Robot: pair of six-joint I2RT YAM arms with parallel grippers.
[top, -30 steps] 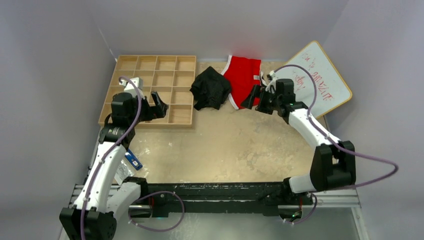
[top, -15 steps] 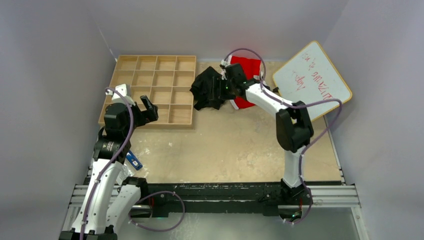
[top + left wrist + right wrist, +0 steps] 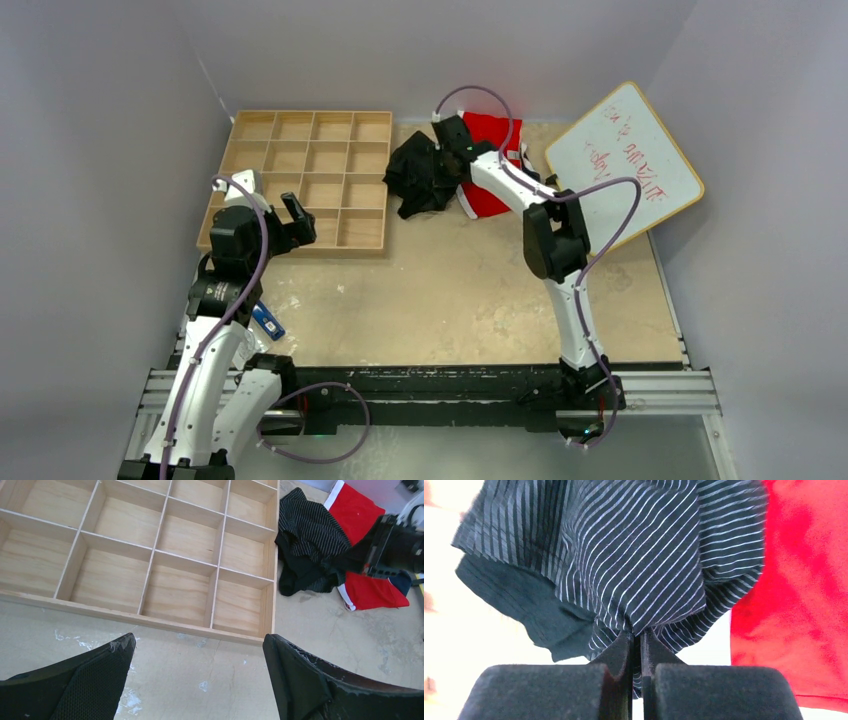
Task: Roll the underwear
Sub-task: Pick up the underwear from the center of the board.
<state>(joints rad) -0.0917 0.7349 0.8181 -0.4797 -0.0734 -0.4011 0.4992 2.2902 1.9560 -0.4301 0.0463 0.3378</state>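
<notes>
Two black pieces of underwear (image 3: 420,178) lie bunched together at the back of the table, between the wooden grid tray and the red briefs. One has fine white stripes (image 3: 639,550) and lies over a plain dark one (image 3: 524,605). My right gripper (image 3: 447,150) is at the pile's right edge. Its jaws (image 3: 636,636) are shut on a pinched fold of the striped fabric. My left gripper (image 3: 197,642) hangs open over bare table just in front of the tray, holding nothing. From there the underwear (image 3: 312,532) lies up to the right.
The wooden grid tray (image 3: 310,113) fills the back left, its near rim (image 3: 150,620) just beyond my left fingers. Red briefs (image 3: 495,135) lie under and right of the right gripper. A whiteboard (image 3: 625,155) leans at the back right. A small blue object (image 3: 266,320) lies by the left arm.
The right arm swung left from beside the whiteboard to the black pile, and its jaws went from open to shut on the striped fabric. The left arm drew back slightly.
</notes>
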